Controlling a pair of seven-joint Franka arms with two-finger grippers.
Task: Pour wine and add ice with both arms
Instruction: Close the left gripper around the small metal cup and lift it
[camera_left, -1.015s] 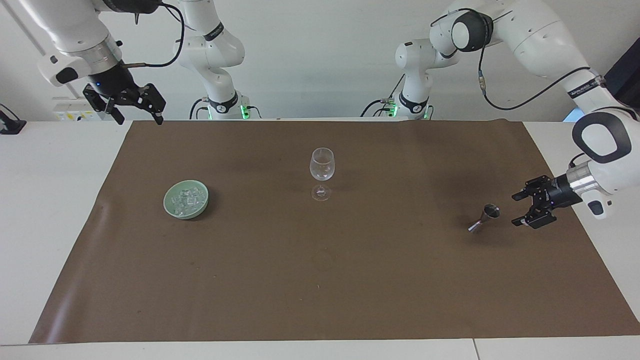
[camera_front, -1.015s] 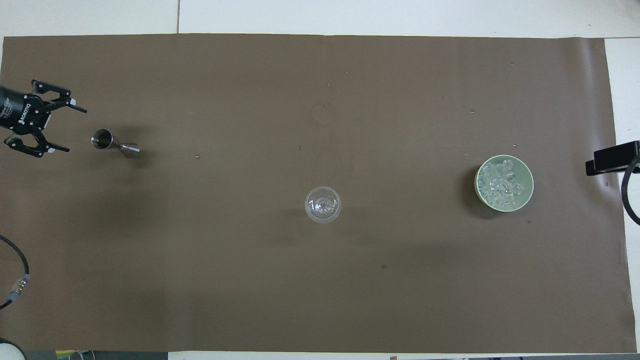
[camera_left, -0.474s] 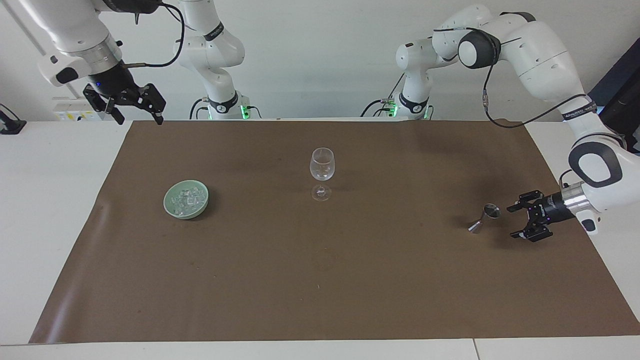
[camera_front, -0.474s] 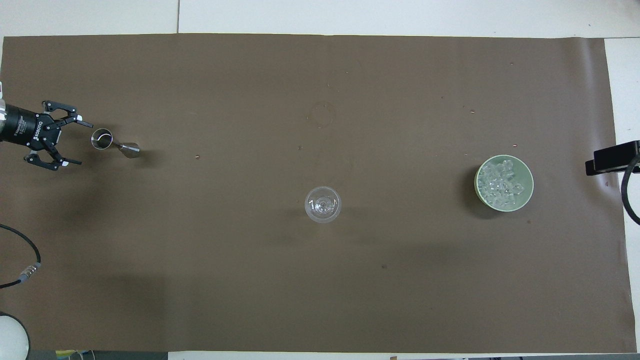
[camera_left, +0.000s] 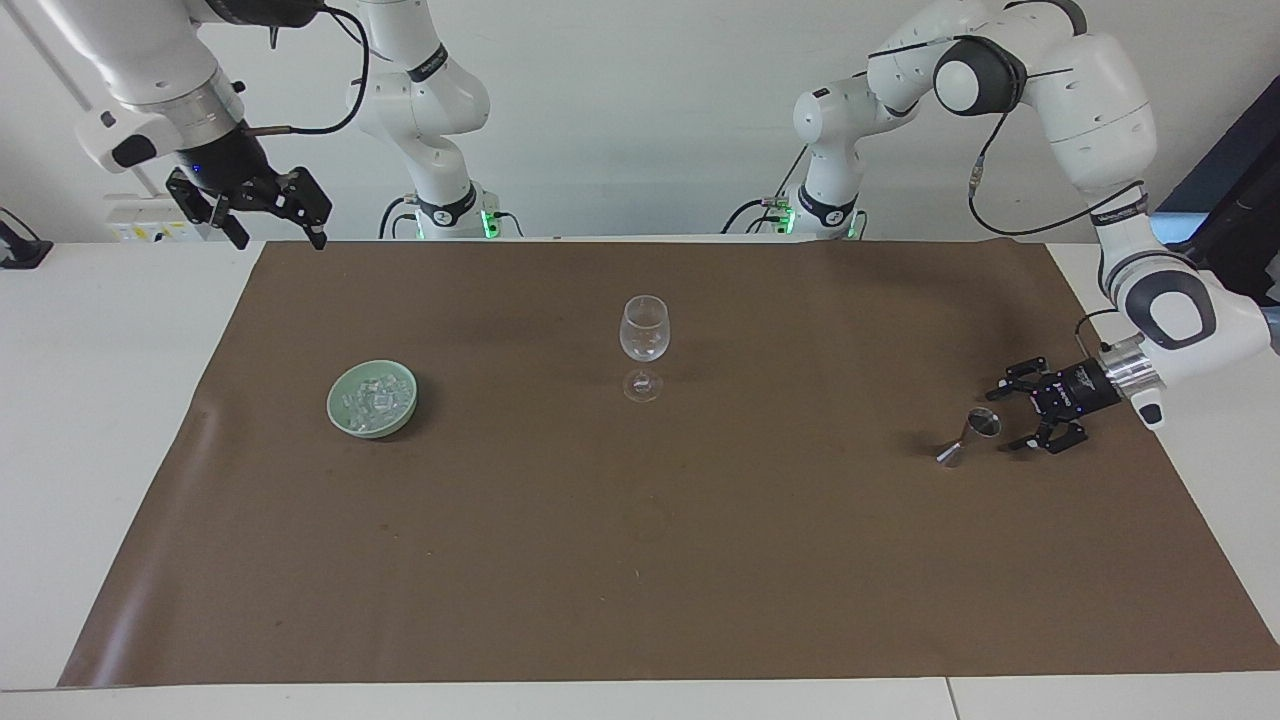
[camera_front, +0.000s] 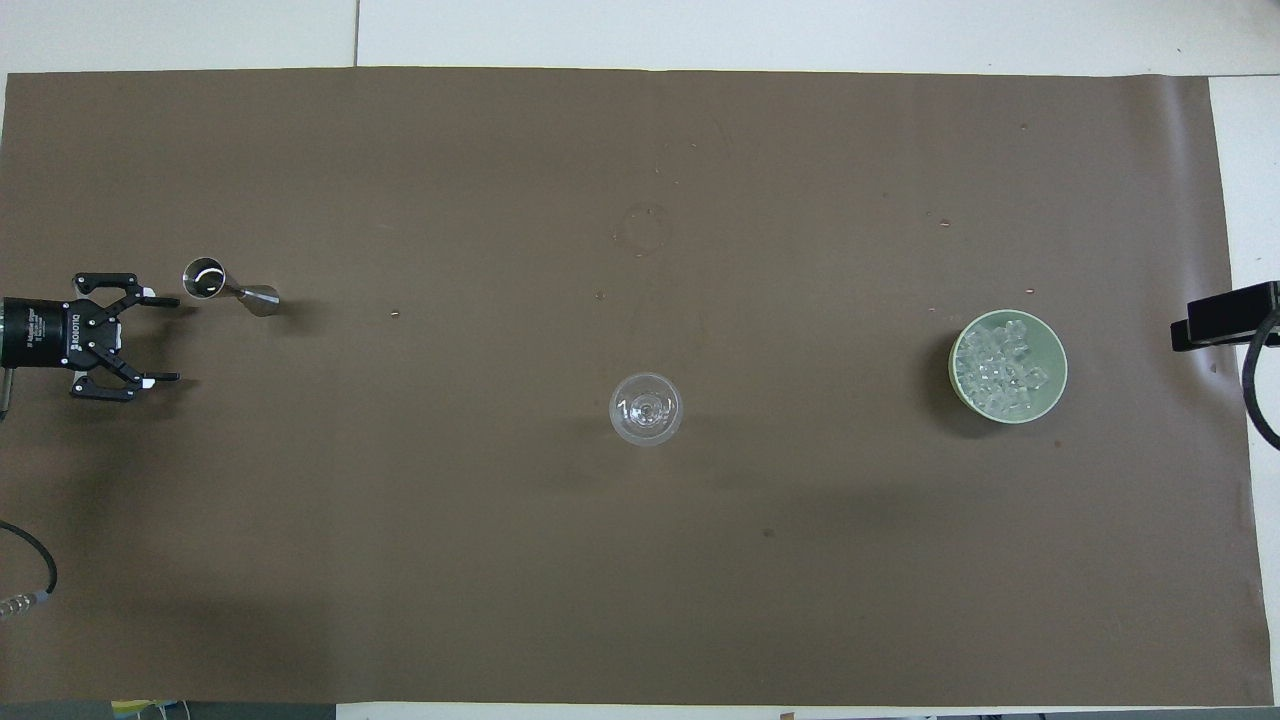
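Swinging down beside the jigger (camera_left: 968, 437), the left gripper (camera_left: 1010, 418) now hangs low with fingers spread wide, holding nothing. Across the mat (camera_left: 700, 560): right gripper (camera_left: 272, 228), wide open and empty, waits above the mat's short edge; ice (camera_left: 372, 396) sits in a green bowl (camera_left: 341, 420); glass (camera_left: 643, 330) stands mid-mat.

mat (camera_front: 640, 560): plain brown | bowl (camera_front: 1055, 345): pale green (ice (camera_front: 1000, 372) whitish) | jigger (camera_front: 230, 290): silver
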